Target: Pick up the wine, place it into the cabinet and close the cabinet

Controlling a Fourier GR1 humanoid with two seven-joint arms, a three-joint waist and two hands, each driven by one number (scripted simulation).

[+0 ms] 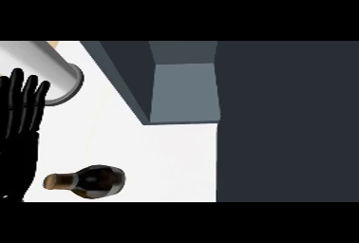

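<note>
Dark glass wine bottle (pixel 98 181), cork-topped, stands on white counter (pixel 168 161) near open cabinet (pixel 184 90). Left hand (pixel 20 111) rests at left edge, fingers straight, apart, holding nothing.

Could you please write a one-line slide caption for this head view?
Dark glass wine bottle with cork on the white counter, open dark grey cabinet behind, left hand resting open.

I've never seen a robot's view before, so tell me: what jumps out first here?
The big dark cabinet fills the right side, with an open compartment showing near the top middle. A dark wine bottle with a cork stands on the white counter at lower left. The robot's black left hand rests open along the left edge.
</note>
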